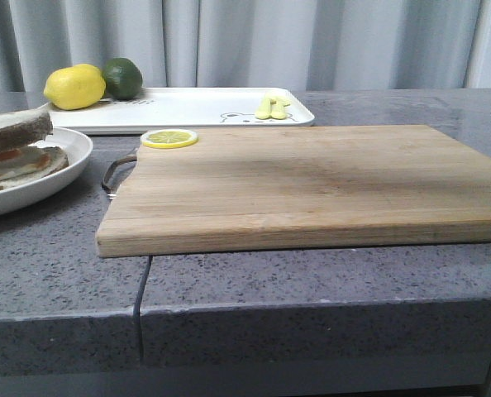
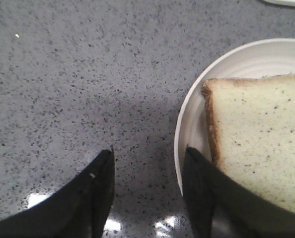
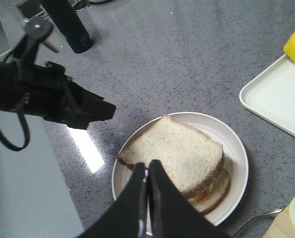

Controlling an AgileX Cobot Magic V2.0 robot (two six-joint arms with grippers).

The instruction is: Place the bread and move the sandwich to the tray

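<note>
Grey speckled tabletop point(image 1: 55, 273); sandwich point(image 3: 180, 158) on plate point(image 3: 237, 163), frame left. Left gripper point(image 2: 147, 168) jaws partly open, right gripper point(image 3: 147, 181) jaws closed, empty. Risk: top bread point(image 2: 261, 139) sliding when lifted.

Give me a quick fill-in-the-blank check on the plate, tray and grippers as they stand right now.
1. The sandwich sits in a round white ____.
2. On the tray, the lemon lies beside a green ____.
3. The right gripper has its fingers ____, holding nothing.
4. The lemon slice rests on a corner of the wooden ____.

Missing words: plate; avocado; shut; cutting board
</note>
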